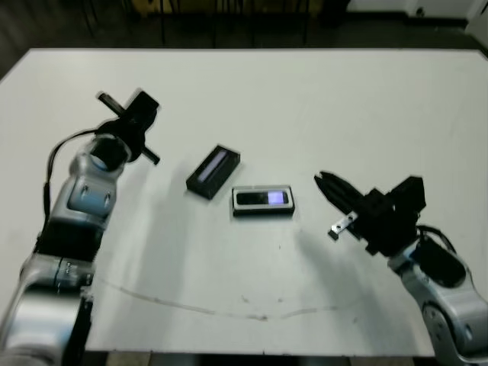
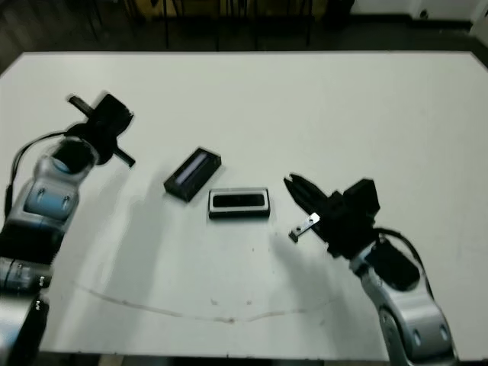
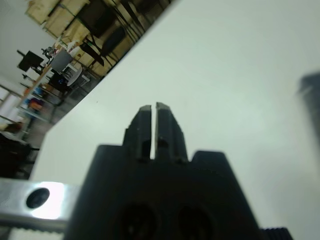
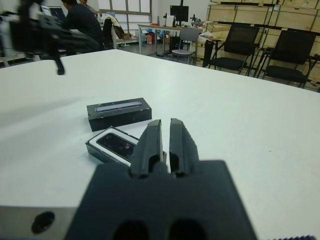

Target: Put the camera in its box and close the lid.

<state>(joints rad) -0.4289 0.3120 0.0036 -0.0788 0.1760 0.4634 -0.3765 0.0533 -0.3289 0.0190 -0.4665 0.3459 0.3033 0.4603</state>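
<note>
The box [image 1: 263, 210] lies open near the table's middle, black walls with white lining. The camera [image 1: 262, 198] rests inside it, a pale glossy patch on its face, also seen in the right wrist view as the camera [image 4: 116, 144]. The lid [image 1: 213, 169], a black slab with a pale strip, lies just left of and behind the box, close to its corner. My right gripper [image 1: 325, 181] hovers to the right of the box, fingers shut on nothing, pointing toward it. My left gripper [image 3: 153, 108] is raised at the far left, well away from the lid, shut and empty.
The white table [image 1: 305, 99] stretches wide behind the box and lid. A faint curved scuff line [image 1: 229, 309] runs near the front edge. Beyond the far edge stand chairs [image 4: 235, 47], desks and a seated person [image 4: 82, 20].
</note>
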